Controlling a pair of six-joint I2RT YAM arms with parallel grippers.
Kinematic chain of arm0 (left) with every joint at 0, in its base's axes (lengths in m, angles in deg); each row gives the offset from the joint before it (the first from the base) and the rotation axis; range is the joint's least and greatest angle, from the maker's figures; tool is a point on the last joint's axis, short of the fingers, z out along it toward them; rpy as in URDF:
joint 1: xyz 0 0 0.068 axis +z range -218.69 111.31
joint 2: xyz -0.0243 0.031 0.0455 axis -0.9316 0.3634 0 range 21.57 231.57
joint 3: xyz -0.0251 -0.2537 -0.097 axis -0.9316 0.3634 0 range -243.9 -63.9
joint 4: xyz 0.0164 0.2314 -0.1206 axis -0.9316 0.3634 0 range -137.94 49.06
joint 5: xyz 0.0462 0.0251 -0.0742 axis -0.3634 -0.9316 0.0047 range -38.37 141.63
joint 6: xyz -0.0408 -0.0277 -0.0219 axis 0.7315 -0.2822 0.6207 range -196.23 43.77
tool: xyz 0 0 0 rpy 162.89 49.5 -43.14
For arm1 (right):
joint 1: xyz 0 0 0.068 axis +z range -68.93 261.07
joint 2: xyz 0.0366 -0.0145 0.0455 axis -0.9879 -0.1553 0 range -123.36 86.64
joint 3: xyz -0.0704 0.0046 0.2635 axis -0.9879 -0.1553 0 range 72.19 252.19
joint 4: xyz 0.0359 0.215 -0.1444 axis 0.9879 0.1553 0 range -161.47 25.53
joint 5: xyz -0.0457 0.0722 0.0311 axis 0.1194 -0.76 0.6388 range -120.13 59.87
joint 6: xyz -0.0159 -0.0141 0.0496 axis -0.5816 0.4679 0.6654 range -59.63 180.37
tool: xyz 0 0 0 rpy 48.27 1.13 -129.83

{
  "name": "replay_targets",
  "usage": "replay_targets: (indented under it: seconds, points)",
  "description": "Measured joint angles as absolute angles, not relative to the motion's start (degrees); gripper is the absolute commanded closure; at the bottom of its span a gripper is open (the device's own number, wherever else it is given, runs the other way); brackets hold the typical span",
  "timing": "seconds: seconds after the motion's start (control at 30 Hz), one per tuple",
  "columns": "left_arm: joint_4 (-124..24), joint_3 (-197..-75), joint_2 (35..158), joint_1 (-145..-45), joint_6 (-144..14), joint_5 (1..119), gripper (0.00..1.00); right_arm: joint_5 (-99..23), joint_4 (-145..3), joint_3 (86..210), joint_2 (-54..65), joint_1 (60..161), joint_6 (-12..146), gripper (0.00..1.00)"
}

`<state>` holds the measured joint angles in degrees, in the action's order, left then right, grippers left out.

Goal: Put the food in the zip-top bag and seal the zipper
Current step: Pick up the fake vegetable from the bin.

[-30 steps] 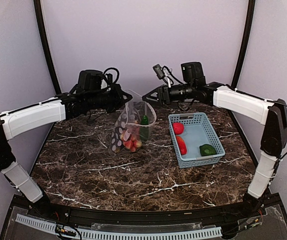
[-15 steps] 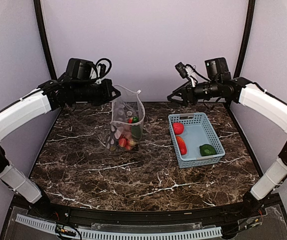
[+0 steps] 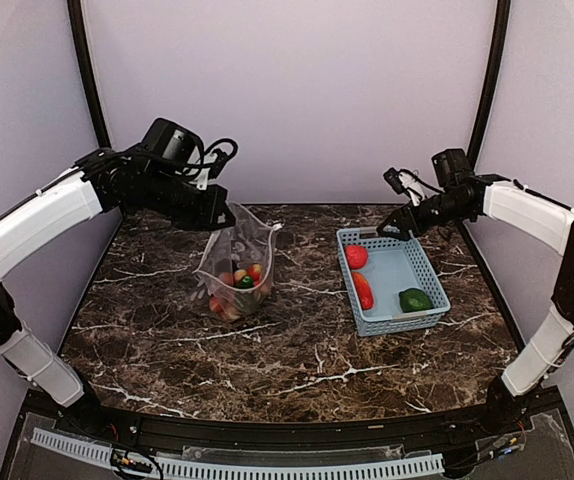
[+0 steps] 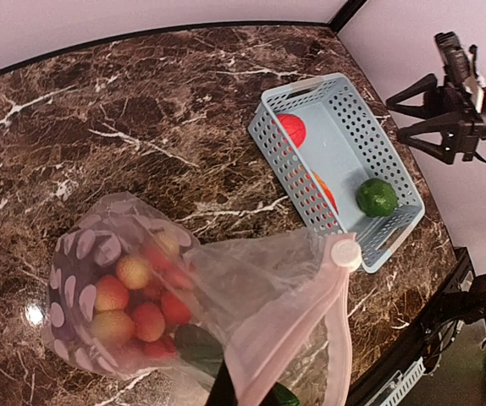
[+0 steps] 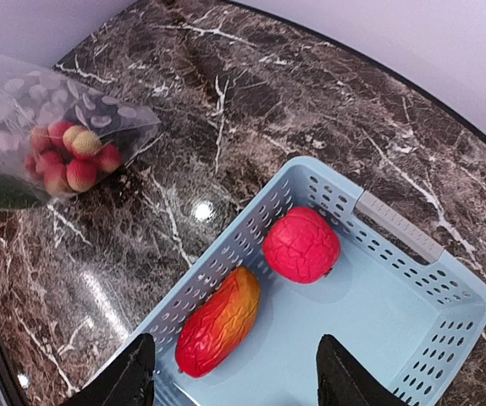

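filling is midway: the left gripper [image 3: 217, 213] clamps the mouth of the zip-top bag [image 3: 235, 268] at ten o'clock, berries [image 4: 133, 306] inside. the right gripper [image 3: 397, 222], spread and empty at two o'clock, should next descend on the green avocado-like piece.

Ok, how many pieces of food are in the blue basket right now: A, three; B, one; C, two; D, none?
A: the basket holds a red tomato, a red-orange pepper and a green avocado-like piece.
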<state>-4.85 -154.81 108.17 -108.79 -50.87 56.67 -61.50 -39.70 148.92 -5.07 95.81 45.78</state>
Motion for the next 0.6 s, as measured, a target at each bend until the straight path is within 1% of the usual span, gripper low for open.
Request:
replay_targets:
  seconds: [0.1,0.2,0.37,0.6]
  points:
    - [-4.4,-155.6,106.6,-109.4,-52.1,56.6,0.99,-61.4,-36.4,149.6,-5.9,96.0,42.8,0.37]
    - [-4.7,-152.8,104.8,-109.4,-52.2,56.6,0.99,-59.1,-32.7,149.1,-5.7,96.0,39.5,0.36]
    - [-5.7,-147.9,104.4,-109.7,-51.2,57.8,0.99,-51.9,-27.9,144.4,-4.1,96.0,35.0,0.36]
    - [-8.9,-147.4,105.0,-111.1,-50.7,58.9,0.99,-41.8,-22.8,139.9,-3.6,96.8,32.8,0.34]
